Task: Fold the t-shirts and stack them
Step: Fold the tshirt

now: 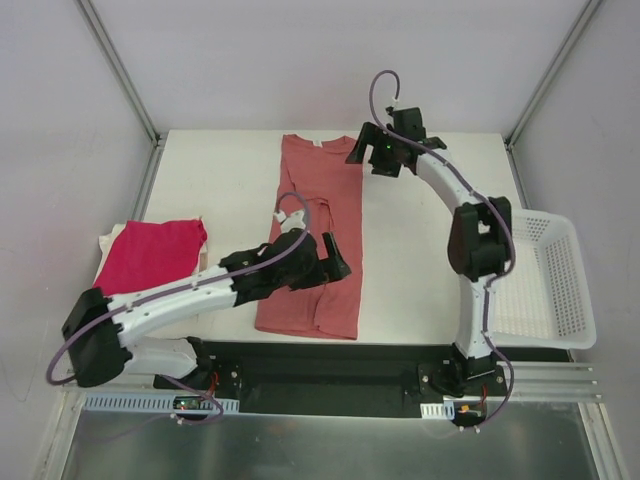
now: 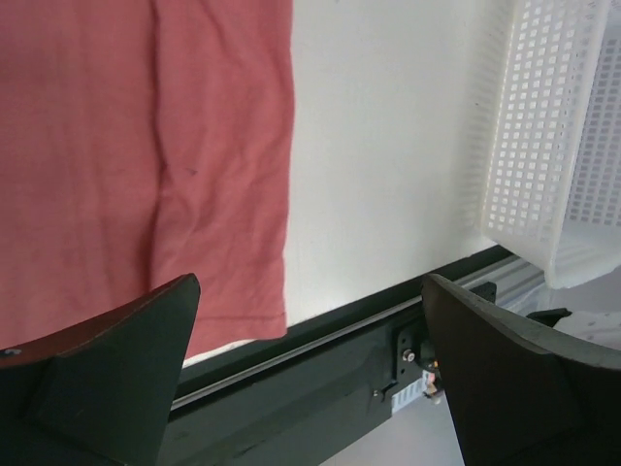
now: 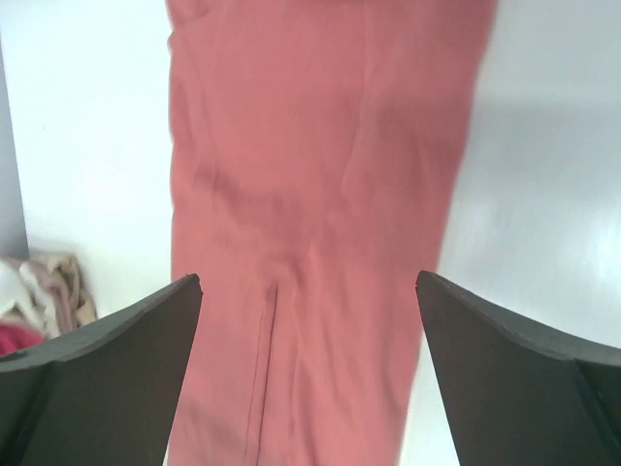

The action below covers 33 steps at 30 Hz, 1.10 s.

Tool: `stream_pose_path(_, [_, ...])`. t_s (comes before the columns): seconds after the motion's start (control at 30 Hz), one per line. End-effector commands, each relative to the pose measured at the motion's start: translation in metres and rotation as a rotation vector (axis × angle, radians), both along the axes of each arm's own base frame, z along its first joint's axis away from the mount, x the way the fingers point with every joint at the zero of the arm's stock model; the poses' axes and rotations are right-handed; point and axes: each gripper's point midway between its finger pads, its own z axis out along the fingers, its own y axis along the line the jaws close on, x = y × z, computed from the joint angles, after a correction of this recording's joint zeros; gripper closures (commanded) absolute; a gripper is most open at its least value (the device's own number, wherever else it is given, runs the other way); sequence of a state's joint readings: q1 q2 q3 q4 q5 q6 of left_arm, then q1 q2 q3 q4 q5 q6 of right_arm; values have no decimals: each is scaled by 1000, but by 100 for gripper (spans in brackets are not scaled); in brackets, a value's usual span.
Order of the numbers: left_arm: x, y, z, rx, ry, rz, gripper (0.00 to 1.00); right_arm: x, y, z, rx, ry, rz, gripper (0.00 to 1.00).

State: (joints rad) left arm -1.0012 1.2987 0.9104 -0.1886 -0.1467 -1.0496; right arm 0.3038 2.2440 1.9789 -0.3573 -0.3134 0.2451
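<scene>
A salmon-pink t-shirt (image 1: 318,215) lies on the white table as a long narrow strip, sides folded in, collar at the far end. It also shows in the left wrist view (image 2: 126,165) and in the right wrist view (image 3: 310,194). My left gripper (image 1: 338,258) is open and empty above the strip's right edge, near its lower half. My right gripper (image 1: 362,152) is open and empty above the strip's far right corner. A magenta-red folded t-shirt (image 1: 150,252) lies at the left on a cream folded one (image 1: 108,243).
A white mesh basket (image 1: 548,280) stands at the table's right edge and shows in the left wrist view (image 2: 553,146). A black rail (image 1: 330,365) runs along the near edge. Grey walls enclose the table at the back and sides.
</scene>
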Motion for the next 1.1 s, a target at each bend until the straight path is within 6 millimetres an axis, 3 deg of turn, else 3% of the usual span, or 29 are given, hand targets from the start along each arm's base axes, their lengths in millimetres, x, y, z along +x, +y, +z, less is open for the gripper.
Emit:
stream_pose_path(0.0, [-21, 80, -19, 236, -27, 32, 1, -62, -21, 98, -33, -195, -2, 3])
stream_pose_path(0.03, [-29, 97, -35, 278, 10, 62, 1, -91, -33, 54, -93, -105, -18, 3])
stream_pose_path(0.07, [-36, 116, -47, 327, 58, 84, 1, -113, -38, 78, -81, -159, -23, 3])
stream_pose_path(0.1, [-45, 132, -61, 349, 97, 104, 1, -135, -33, 71, -88, -150, -6, 3])
stream_pose_path(0.13, [-51, 141, -69, 348, 133, 137, 1, -171, -41, 29, -127, -56, 8, 3])
stream_pose_path(0.17, [-54, 151, -76, 358, 157, 167, 1, -195, -43, 40, -109, -72, 16, 3])
stream_pose_path(0.2, [-60, 162, -85, 354, 169, 188, 1, -222, -37, 26, -103, -23, 34, 3])
stream_pose_path(0.27, [-61, 171, -86, 304, 171, 241, 1, -276, -45, -5, -128, 59, 50, 3])
stream_pose_path(0.33, [-67, 181, -99, 288, 198, 288, 1, -313, -34, -11, -125, 65, 83, 3])
stream_pose_path(0.37, [-66, 182, -97, 249, 187, 307, 2, -345, -30, -34, -164, 115, 143, 3])
stream_pose_path(0.47, [-72, 182, -104, 210, 197, 297, 9, -394, -27, -51, -215, 170, 201, 3])
stream_pose_path(0.6, [-74, 166, -115, 142, 217, 256, 18, -419, -26, -62, -241, 182, 178, 3])
stream_pose_path(0.73, [-78, 169, -129, 171, 260, 275, 37, -434, -8, -78, -230, 235, 191, 1])
stream_pose_path(0.77, [-79, 171, -132, 182, 268, 277, 46, -441, -2, -81, -233, 249, 210, 4])
stream_pose_path(0.87, [-80, 173, -136, 191, 276, 290, 58, -447, 10, -88, -288, 259, 235, 9])
stream_pose_path(0.93, [-79, 176, -138, 206, 265, 289, 59, -447, 15, -93, -347, 260, 236, 12])
stream_pose_path(1.07, [-77, 176, -137, 215, 254, 288, 72, -439, 22, -99, -400, 246, 220, 26])
